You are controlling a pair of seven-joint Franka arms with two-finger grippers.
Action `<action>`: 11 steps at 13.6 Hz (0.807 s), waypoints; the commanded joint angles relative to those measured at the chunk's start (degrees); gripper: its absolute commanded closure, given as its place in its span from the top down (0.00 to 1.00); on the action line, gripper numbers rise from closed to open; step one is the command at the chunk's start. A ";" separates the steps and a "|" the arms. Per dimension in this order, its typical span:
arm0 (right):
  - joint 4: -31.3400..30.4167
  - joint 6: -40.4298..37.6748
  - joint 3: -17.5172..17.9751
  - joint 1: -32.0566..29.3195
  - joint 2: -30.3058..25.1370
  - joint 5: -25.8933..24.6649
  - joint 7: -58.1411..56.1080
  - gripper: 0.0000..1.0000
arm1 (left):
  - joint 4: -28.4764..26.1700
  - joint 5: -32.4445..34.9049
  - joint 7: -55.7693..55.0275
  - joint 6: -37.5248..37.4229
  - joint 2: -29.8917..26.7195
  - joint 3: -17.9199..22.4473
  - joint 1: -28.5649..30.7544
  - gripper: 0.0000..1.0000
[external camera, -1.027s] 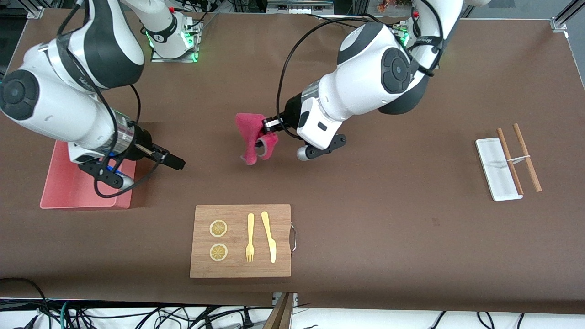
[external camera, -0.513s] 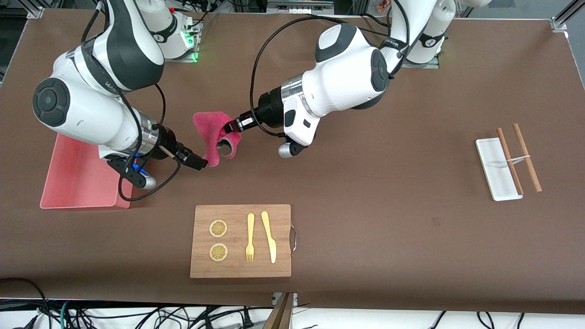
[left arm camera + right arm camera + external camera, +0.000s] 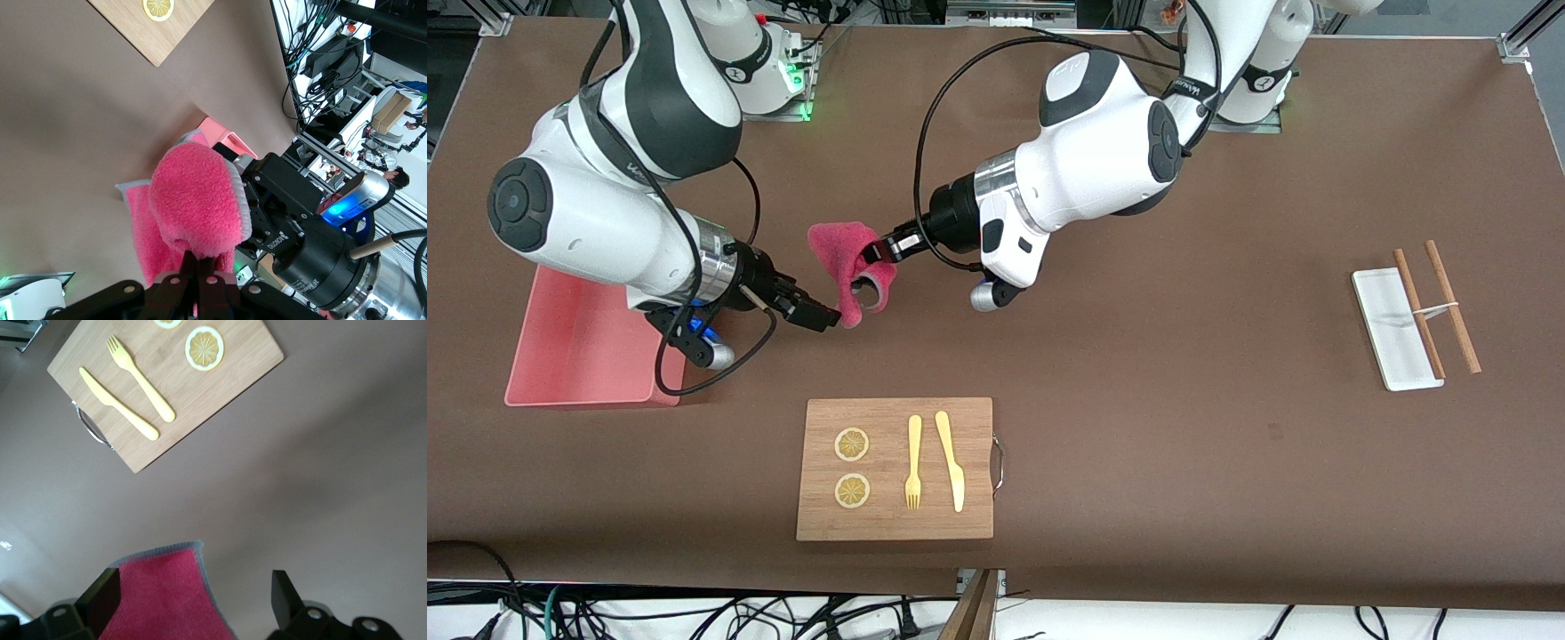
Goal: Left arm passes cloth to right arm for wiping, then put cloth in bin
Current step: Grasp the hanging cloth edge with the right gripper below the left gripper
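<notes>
Over bare surface, the left claw is pinching the cloth aloft. The right claw is gaping at its hanging edge; the right wrist view shows cloth between 2 spread fingers. The bin is sitting near the surface's edge at the right arm's end.

Fluffy terry cloth, matt brown table cover, smooth plastic bin, grained wooden board.

Board, fork, knife, tray

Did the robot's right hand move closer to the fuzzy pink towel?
Yes. The right gripper started beside the salmon-pink plastic bin and slid away from it, reaching the hanging magenta-pink cloth held by the left gripper.
</notes>
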 commanded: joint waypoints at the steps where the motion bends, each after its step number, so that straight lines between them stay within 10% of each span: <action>1: -0.20 1.10 -0.25 0.19 -0.02 2.22 1.26 1.00 | 1.50 -1.49 -0.37 0.39 0.59 0.57 -0.42 0.00; 11: -0.99 1.72 -0.25 0.11 1.56 9.43 8.55 1.00 | 1.50 -1.58 -0.37 0.39 0.59 0.57 -0.42 0.00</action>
